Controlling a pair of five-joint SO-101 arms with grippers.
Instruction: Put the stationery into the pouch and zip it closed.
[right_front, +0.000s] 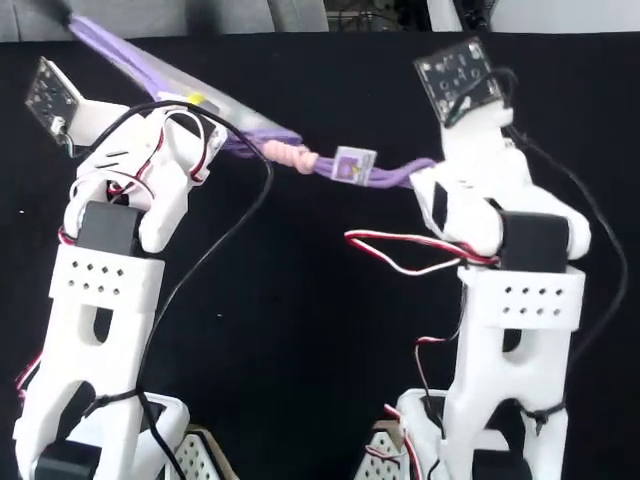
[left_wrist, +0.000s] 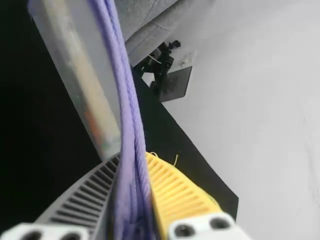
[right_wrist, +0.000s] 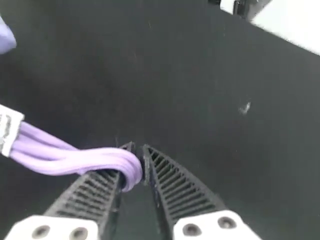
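Black table (right_front: 300, 330): left tool (left_wrist: 134, 157) clamps pouch (left_wrist: 75, 85), right tool (right_wrist: 137, 149) cord (right_wrist: 65, 159); tag (right_front: 354, 164) unreadable.

High view overhead, 2 wrist views close, sharing black table (right_front: 300, 300)

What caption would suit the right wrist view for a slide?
Right gripper shut on the purple cord, over the black table.

Bright, even light washes the floor (left_wrist: 260, 100) nearly white at right, glints on the clear pouch (left_wrist: 75, 85), and leaves the black worktop (right_front: 300, 330) dark.
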